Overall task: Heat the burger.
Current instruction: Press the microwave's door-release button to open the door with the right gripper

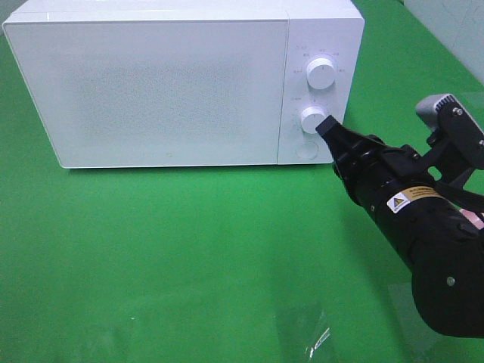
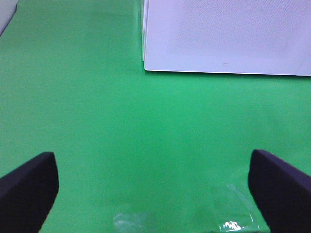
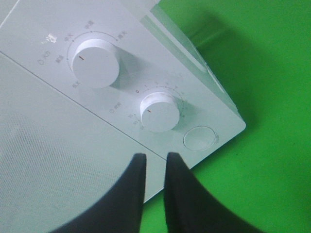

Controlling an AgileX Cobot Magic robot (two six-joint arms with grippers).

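Dial-setting step, by the look: microwave [image 1: 151,91] door shut, burger not visible, probably inside.
High view: right gripper [image 1: 327,125] tip at lower dial [image 1: 312,119]. Left wrist: left gripper [image 2: 151,162] wide open, empty. Right wrist: jaws nearly closed on nothing, short of dial; next, straddle and turn it.

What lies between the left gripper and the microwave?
Between left gripper and microwave, only bare green tabletop, per the left wrist view; a clear plastic scrap lies by the gripper.
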